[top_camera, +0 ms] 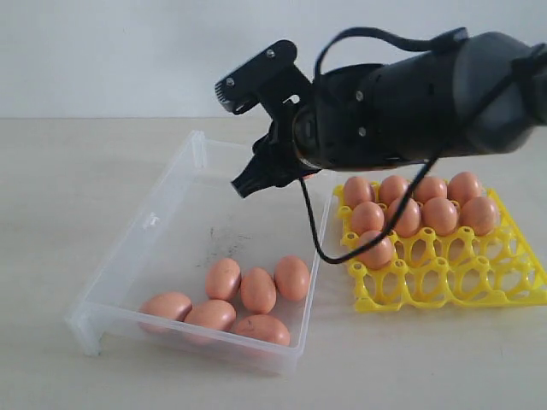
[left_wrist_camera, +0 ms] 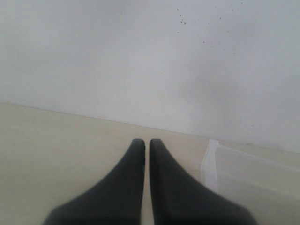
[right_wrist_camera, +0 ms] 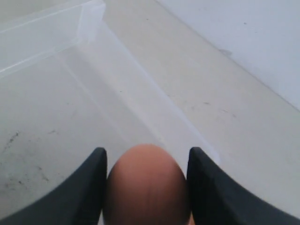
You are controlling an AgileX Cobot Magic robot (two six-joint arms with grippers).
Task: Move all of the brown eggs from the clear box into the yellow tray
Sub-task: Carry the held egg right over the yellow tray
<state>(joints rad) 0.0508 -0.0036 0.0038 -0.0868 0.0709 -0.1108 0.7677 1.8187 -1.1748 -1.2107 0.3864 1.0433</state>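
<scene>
The right arm (top_camera: 410,102) reaches in from the right side of the exterior view, across the back of the yellow tray (top_camera: 453,286), and its tip hangs above the far end of the clear box (top_camera: 171,231). On the right wrist camera I see the right jaws parted to about an egg's width, with one brown egg (right_wrist_camera: 146,187) held between the two fingers (right_wrist_camera: 89,187). Both fingers press its sides. Below the held egg are the box's scuffed floor and one of its low walls, with bare desk (top_camera: 51,213) beyond. The exterior view does not show this egg; the dark tip hides it.

Six brown eggs (top_camera: 256,290) lie loose at the near end of the clear box, bunched together against the front wall. The rest of the floor carries only dark scuff marks (top_camera: 218,239).

The yellow tray sits on the desk just beside the box, on its right. Nine eggs (top_camera: 406,218) stand in its cups: four in the back row, four in the next and one in the third. The front cups are bare lattice.

The left jaws are closed, tip against tip (left_wrist_camera: 143,145), gripping nothing, over bare desk. A corner of the clear box shows just beside them.
</scene>
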